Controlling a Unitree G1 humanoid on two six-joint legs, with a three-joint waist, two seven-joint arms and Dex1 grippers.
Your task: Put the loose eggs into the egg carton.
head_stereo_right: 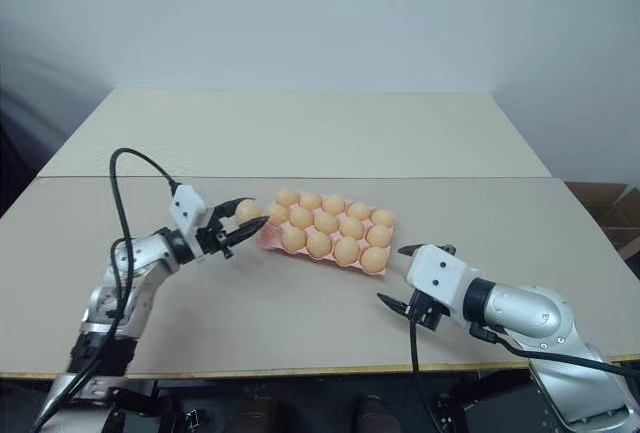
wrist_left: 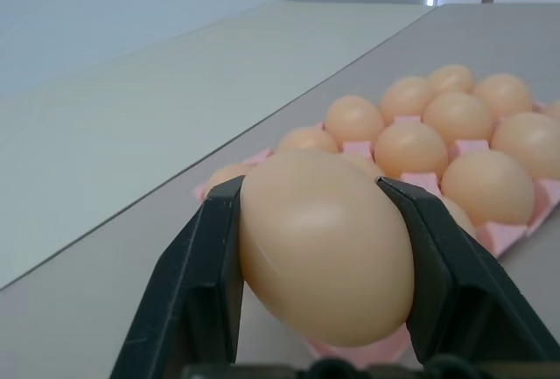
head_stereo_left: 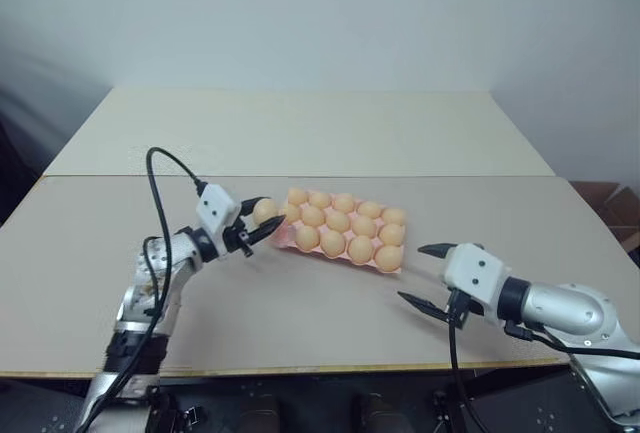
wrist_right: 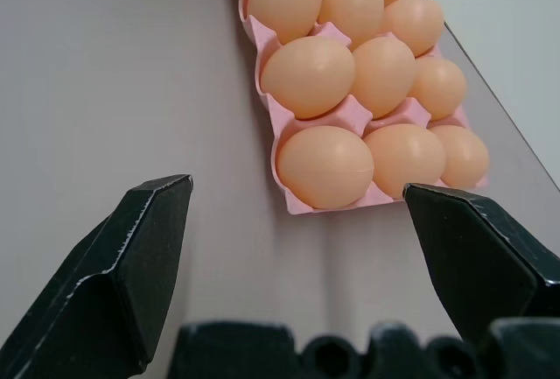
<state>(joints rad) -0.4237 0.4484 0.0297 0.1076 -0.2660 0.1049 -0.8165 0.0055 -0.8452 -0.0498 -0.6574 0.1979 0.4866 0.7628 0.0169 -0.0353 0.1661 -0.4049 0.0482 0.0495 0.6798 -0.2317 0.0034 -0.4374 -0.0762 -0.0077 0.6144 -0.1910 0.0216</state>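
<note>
Egg (wrist_left: 325, 248) pinched between the left gripper (head_stereo_left: 256, 223) fingers hangs just off the near-left corner of the pink egg carton (head_stereo_left: 283, 240), which lies mid-surface (head_stereo_left: 300, 303) with nearly every cup filled. Risk: the smooth shell could slip from the two narrow fingers, or come down on a seated egg and crack. Right gripper (head_stereo_left: 428, 275), fingers spread wide and empty, waits near the carton's opposite end.
</note>
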